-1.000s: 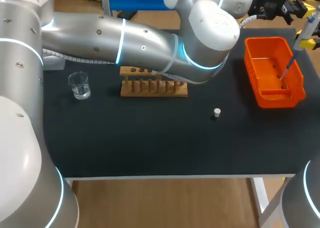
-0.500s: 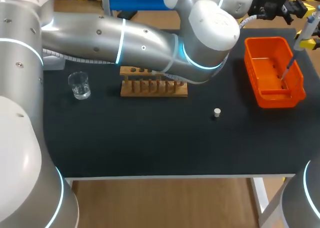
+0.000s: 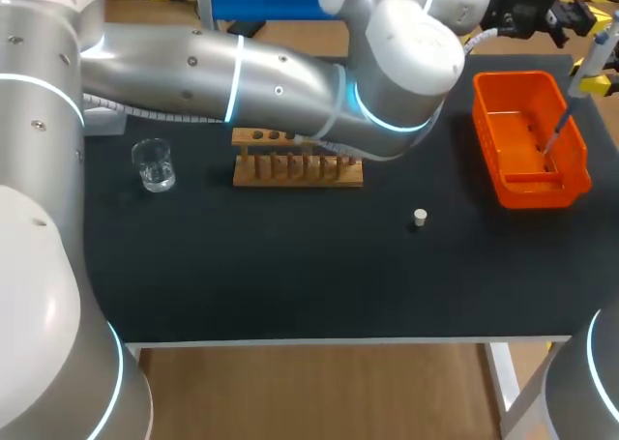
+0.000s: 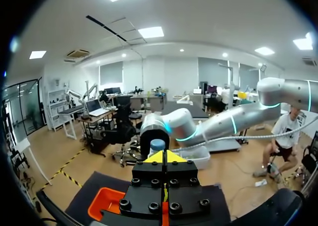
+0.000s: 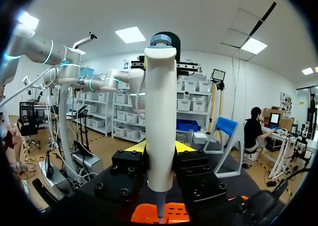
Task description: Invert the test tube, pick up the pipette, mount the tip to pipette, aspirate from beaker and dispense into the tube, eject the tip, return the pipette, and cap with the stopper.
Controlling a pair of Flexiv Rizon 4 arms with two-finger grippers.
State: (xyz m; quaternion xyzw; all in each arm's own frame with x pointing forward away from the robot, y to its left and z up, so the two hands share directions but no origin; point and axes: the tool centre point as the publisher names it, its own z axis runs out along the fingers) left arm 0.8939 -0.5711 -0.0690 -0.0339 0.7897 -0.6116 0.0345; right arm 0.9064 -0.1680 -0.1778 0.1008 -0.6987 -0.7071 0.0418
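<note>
A: Quick one. Where's the pipette [image 5: 160, 121]?
B: In the right hand [image 5: 160, 148], over the table's [image 3: 271, 266] far right corner. Both yellow fingers clamp the barrel from 2 sides, and it stands upright. Its thin tip [image 3: 558, 129] points down into the orange bin [image 3: 538, 190].
A: Left hand?
B: The left hand [image 4: 164, 157] is up at the far edge, near the pipette. Its 2 fingers are pressed together, and I see nothing between them. The left arm [image 3: 242, 68] stretches across above the rack [image 3: 297, 169].
A: Step?
B: Tip ejection, I'd guess. Returning the pipette and capping aren't done.
A: Risks?
B: 3 of them. The tip could cling to the cone and not drop. The 2 hands are close, so a careless move could knock the pipette askew. The left arm hangs over the rack and could clip it if it dips. Later on, the stopper [image 3: 419, 217] is tiny and might roll or tip when pinched.
A: Materials?
B: The pipette is smooth white plastic with a long rounded barrel and a grey-blue button on top. The bin is glossy orange plastic, rectangular and open-topped. The beaker [image 3: 153, 164] is clear glass, a short cylinder on the left of the table. The rack is pale wood with holes on top and a row of uprights in front. The stopper is a small white plug standing alone. The table cover is matte black.
A: Tube?
B: Can't spot it. The arm hides part of the rack.
</note>
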